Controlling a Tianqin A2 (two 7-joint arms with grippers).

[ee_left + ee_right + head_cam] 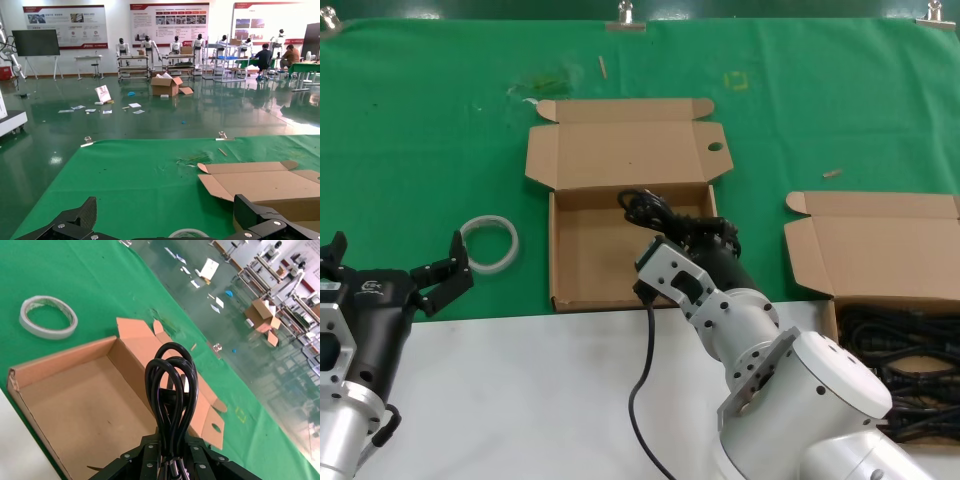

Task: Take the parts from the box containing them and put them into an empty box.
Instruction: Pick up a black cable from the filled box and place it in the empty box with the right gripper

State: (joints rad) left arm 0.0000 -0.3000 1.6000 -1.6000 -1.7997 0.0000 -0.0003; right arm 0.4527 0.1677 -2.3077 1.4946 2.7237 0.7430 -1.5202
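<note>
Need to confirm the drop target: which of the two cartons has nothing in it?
The middle carton, under the right gripper holding a cable; its lid tab has a round hole. The right-hand carton holds cables.

Light is bright and even across all three views, seemingly from overhead, with only soft, faint shadows inside the empty box (610,260). The polished hall floor (150,120) in the left wrist view carries pale glare and mirror-like reflections. The green cloth (420,150) is evenly lit. In the right wrist view the near cable loop (171,390) looks slightly soft, and straight lines tilt toward the edges.
</note>
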